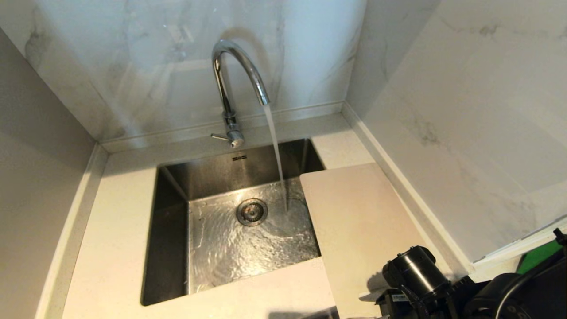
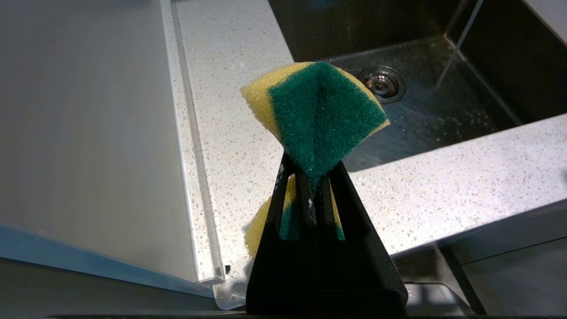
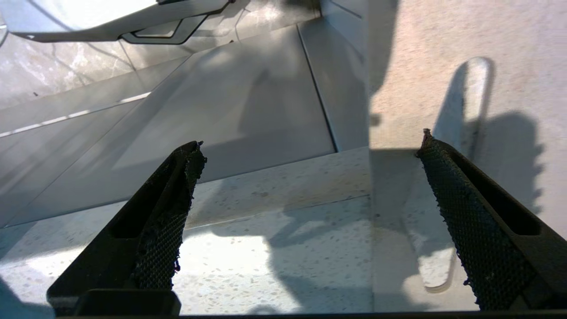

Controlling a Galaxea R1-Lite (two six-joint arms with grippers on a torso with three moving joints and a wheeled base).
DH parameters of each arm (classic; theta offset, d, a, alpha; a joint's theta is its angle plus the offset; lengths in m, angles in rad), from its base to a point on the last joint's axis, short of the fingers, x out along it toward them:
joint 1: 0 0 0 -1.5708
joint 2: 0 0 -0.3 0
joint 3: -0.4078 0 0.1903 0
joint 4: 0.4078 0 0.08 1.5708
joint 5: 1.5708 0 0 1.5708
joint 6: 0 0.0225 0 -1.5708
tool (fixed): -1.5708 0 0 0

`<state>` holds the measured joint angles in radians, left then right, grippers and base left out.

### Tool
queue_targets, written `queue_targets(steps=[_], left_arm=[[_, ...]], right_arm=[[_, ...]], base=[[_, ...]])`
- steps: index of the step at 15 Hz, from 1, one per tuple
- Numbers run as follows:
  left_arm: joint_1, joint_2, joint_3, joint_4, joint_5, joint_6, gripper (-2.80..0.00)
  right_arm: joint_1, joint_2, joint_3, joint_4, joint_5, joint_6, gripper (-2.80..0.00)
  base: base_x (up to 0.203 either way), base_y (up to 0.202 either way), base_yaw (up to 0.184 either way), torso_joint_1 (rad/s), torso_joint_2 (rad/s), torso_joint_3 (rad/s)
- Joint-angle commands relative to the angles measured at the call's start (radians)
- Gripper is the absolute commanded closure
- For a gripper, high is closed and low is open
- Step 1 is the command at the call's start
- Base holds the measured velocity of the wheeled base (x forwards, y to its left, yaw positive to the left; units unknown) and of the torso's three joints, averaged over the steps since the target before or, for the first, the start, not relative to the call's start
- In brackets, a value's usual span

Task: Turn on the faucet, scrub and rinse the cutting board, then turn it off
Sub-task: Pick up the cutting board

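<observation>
The chrome faucet (image 1: 230, 79) stands behind the sink (image 1: 168, 230), and a stream of water (image 1: 277, 155) runs from its spout into the basin. The cream cutting board (image 1: 359, 221) lies flat on the counter to the right, its left edge overhanging the sink. My right gripper (image 3: 310, 144) hovers open over the board's near end, one finger above the handle slot (image 3: 476, 88) of the board (image 3: 421, 66), the other above the bare counter. Out of the head view, my left gripper (image 2: 312, 177) is shut on a yellow-and-green sponge (image 2: 319, 119).
Marble walls close in behind and on the right; a grey panel (image 1: 40, 155) stands on the left. Speckled countertop (image 1: 115, 248) surrounds the sink, with its drain (image 1: 251, 212) in the middle. My right arm's wrist (image 1: 416, 270) shows at the lower right corner.
</observation>
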<state>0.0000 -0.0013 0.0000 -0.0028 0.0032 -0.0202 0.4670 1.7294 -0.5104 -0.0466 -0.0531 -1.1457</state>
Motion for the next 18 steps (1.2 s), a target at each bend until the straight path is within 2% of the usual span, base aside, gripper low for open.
queue_targets(steps=[1, 18], left_arm=[[0.0, 0.0, 0.002, 0.0, 0.0, 0.0, 0.0], [0.0, 0.0, 0.002, 0.0, 0.0, -0.001, 0.0]], right_arm=[[0.001, 0.003, -0.008, -0.002, -0.006, -0.006, -2.8], [-0.001, 0.078, -0.037, -0.004, -0.014, -0.006, -2.8]], base=[[0.0, 0.0, 0.0, 0.0, 0.0, 0.0], [0.0, 0.0, 0.0, 0.0, 0.0, 0.0]])
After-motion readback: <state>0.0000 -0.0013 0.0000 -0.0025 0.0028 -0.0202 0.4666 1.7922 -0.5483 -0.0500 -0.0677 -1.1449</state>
